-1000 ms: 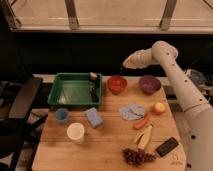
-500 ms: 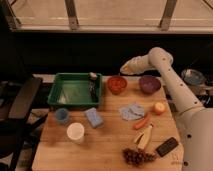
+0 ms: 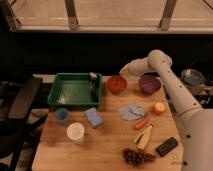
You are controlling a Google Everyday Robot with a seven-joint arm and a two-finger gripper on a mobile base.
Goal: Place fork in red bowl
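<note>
The pincer (image 3: 123, 73) had dropped and edged left over the last 1 second, and it hung just behind the far rim of the red bowl (image 3: 116, 84), close above it. Whether it was wide or narrow could not be told. The fork could not be made out anywhere, neither on the table (image 3: 105, 145) nor in the bowl. The descent suggested a reach was under way. The purple bowl (image 3: 149, 83) sat just to the right, the green tray (image 3: 75, 104) to the left.
</note>
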